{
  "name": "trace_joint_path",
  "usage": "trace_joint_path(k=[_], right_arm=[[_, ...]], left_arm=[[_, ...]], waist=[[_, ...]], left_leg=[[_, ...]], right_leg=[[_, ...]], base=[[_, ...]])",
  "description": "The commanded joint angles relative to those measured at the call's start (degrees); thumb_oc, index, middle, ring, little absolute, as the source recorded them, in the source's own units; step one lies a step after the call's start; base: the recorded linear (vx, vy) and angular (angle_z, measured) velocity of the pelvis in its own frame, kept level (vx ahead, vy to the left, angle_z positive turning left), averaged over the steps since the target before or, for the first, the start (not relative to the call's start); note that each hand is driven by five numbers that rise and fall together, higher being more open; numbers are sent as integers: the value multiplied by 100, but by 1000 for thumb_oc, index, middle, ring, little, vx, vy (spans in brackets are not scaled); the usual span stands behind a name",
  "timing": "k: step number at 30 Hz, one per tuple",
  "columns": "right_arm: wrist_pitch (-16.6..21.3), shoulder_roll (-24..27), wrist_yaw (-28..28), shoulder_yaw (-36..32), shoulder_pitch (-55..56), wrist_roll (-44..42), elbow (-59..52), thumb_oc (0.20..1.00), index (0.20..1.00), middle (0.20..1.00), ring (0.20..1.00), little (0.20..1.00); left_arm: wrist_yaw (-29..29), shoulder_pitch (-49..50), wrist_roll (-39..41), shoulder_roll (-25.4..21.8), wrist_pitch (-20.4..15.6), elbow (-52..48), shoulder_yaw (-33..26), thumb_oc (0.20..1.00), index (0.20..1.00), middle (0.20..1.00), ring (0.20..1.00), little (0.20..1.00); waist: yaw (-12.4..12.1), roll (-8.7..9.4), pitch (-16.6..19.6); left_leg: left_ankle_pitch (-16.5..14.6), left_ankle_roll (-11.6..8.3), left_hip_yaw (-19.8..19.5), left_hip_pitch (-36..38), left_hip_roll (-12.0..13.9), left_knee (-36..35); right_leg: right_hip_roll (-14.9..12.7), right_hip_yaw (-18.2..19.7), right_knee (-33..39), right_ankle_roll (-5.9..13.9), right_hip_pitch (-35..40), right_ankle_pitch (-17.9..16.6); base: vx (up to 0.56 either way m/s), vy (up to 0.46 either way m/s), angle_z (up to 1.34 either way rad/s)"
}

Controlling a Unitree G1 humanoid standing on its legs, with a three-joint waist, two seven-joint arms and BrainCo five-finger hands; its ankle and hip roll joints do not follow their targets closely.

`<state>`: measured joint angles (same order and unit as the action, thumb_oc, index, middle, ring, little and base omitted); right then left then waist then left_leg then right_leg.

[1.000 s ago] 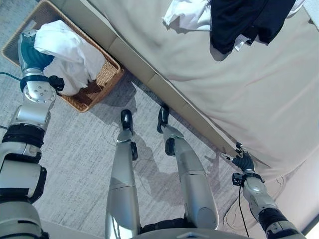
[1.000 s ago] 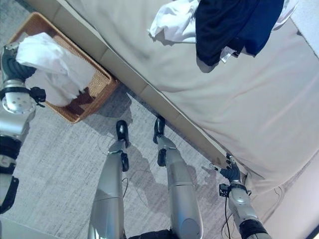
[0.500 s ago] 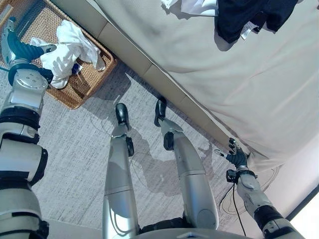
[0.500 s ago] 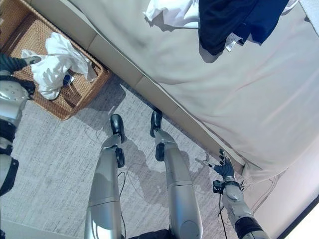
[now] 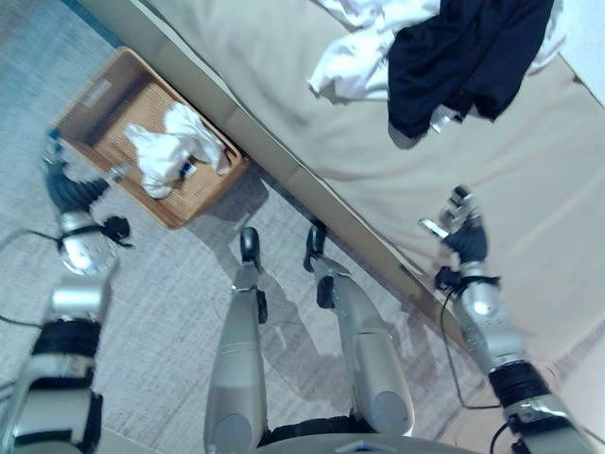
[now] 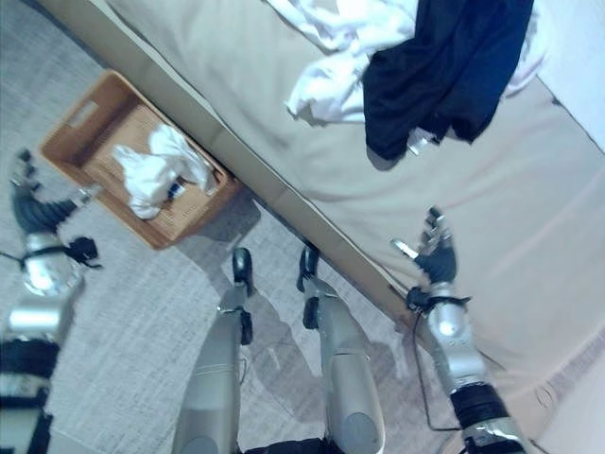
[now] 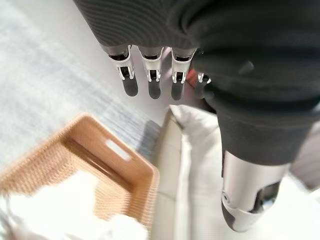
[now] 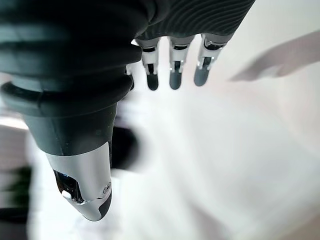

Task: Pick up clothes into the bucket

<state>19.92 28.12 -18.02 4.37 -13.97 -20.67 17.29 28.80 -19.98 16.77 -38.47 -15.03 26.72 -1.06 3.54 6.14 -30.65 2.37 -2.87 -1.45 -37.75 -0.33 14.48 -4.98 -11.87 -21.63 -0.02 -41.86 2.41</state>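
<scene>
The left hand [image 5: 68, 189] no longer holds the white garment [image 5: 172, 151]: a second ago it gripped the bundle above the wicker basket [image 5: 87, 104], and now the cloth lies crumpled inside the basket while the hand hangs over the carpet beside it, fingers [image 7: 152, 82] straight and empty. The right hand [image 5: 463, 232] has risen a little from in the air by the bed's edge and is now above the bed [image 5: 529, 180], its fingers [image 8: 172, 67] spread.
</scene>
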Motion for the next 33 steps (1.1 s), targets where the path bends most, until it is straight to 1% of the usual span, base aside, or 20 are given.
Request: trace_joint_path(k=[1, 2, 3, 5, 8, 10, 11, 12, 15, 17, 20, 23, 25, 30, 33], right_arm=[[305, 817, -420, -417, -279, 797, -528, 1000, 1000, 1000, 1000, 1000], [323, 886, -518, -471, -393, 924, -588, 1000, 1000, 1000, 1000, 1000], [250, 1023, -605, -532, -506, 1147, -745, 1000, 1000, 1000, 1000, 1000], [255, 1159, -685, -630, -693, 1307, -858, 1000, 1000, 1000, 1000, 1000], [127, 1347, -900, -709, -1063, 1530, -854, 1000, 1000, 1000, 1000, 1000], [76, 1452, -987, -735, -1263, 1655, -776, 1000, 1000, 1000, 1000, 1000], [-95, 1703, -1184, -748, -1533, 1940, -623, 1000, 1000, 1000, 1000, 1000], [-94, 1707, -1187, -738, -1540, 1941, -617, 1000, 1000, 1000, 1000, 1000], [-401, 2072, -1471, -631, -1956, 2442, -163, 1000, 1000, 1000, 1000, 1000], [-602, 2326, -1577, -542, -2199, 2599, 129, 1000, 1000, 1000, 1000, 1000], [-818, 2468, -1625, -417, -2452, 2631, 492, 1000, 1000, 1000, 1000, 1000], [-974, 2665, -1611, -105, -2894, 2660, 1083, 1000, 1000, 1000, 1000, 1000], [-1081, 2831, -1549, 201, -3286, 2642, 1562, 1000, 1000, 1000, 1000, 1000], [-1187, 3054, -1449, 854, -4066, 2330, 2511, 1000, 1000, 1000, 1000, 1000], [-1159, 3061, -1324, 1305, -4716, 2014, 3228, 1000, 1000, 1000, 1000, 1000]], left_arm=[[-268, 164, -42, 486, -496, 99, 71, 1000, 1000, 1000, 1000, 1000], [-333, 247, 0, 653, -558, 114, 127, 1000, 1000, 1000, 1000, 1000], [-457, 365, 46, 836, -587, 156, 172, 1000, 1000, 1000, 1000, 1000], [-530, 582, 29, 1090, -607, 233, 238, 1000, 1000, 1000, 1000, 1000], [-649, 949, -143, 1298, -605, 387, 359, 1000, 1000, 1000, 1000, 1000], [-758, 1138, -27, 1475, -597, 566, 407, 1000, 1000, 1000, 1000, 1000], [-873, 1357, 83, 1633, -609, 630, 473, 1000, 1000, 1000, 1000, 1000], [-875, 1359, 84, 1638, -610, 629, 470, 1000, 1000, 1000, 1000, 1000], [-912, 1496, 18, 1791, -597, 994, 625, 1000, 1000, 1000, 1000, 1000], [-954, 1598, 55, 1879, -563, 1175, 698, 1000, 1000, 1000, 1000, 1000], [-1044, 1719, 157, 2020, -490, 1496, 839, 1000, 1000, 1000, 1000, 1000], [-1165, 1844, 186, 2073, -444, 1600, 1015, 1000, 1000, 1000, 1000, 1000], [-1235, 1902, 145, 2029, -430, 1581, 1134, 1000, 1000, 1000, 1000, 1000], [-1309, 2178, 311, 1988, -440, 1342, 1356, 1000, 1000, 1000, 1000, 1000], [-1390, 2320, 311, 2001, -437, 1340, 1525, 1000, 1000, 1000, 1000, 1000]], waist=[[-17, -631, 86], [-38, -668, 86], [-72, -735, 88], [-112, -837, 195], [-223, -938, 361], [-288, -994, 455], [-345, -1058, 534], [-339, -1063, 534], [-398, -1143, 637], [-430, -1185, 684], [-470, -1255, 738], [-493, -1323, 751], [-527, -1342, 749], [-626, -1341, 679], [-658, -1366, 621]], left_leg=[[-133, -100, -207, 450, 216, 41], [-99, -108, -183, 580, 222, -48], [-53, -118, -187, 762, 215, -198], [15, -137, -178, 1002, 181, -407], [31, -132, -145, 1281, 149, -631], [34, -126, -96, 1386, 132, -720], [52, -118, -111, 1481, 101, -822], [54, -118, -113, 1484, 101, -827], [39, -96, -110, 1614, 77, -922], [37, -89, -112, 1667, 49, -961], [53, -76, -146, 1777, 21, -1081], [113, -72, -180, 1820, 9, -1225], [164, -71, -197, 1815, 33, -1325], [262, -73, -273, 1779, 53, -1465], [267, -68, -287, 1730, 29, -1450]], right_leg=[[-273, 209, 209, 548, 547, -42], [-277, 216, 219, 545, 649, -31], [-279, 219, 277, 548, 806, -13], [-295, 204, 345, 550, 966, 21], [-296, 221, 478, 569, 1171, 33], [-312, 228, 515, 576, 1237, 33], [-326, 234, 528, 591, 1287, 51], [-326, 232, 528, 591, 1290, 51], [-355, 233, 477, 611, 1337, 94], [-383, 231, 441, 612, 1368, 120], [-414, 204, 381, 613, 1420, 166], [-450, 164, 385, 626, 1440, 167], [-444, 134, 412, 633, 1416, 146], [-417, 79, 495, 639, 1381, 76], [-421, 92, 478, 639, 1327, 64]], base=[[6, 15, -7], [71, -18, -13], [80, -49, -17], [97, -28, -5], [109, 2, 3], [121, 3, -3], [96, -17, -1], [96, -16, -1], [89, -6, 2], [87, -10, 5], [76, 2, 8], [50, 20, 8], [34, -1, 6], [22, -19, 4], [11, 6, 5]])
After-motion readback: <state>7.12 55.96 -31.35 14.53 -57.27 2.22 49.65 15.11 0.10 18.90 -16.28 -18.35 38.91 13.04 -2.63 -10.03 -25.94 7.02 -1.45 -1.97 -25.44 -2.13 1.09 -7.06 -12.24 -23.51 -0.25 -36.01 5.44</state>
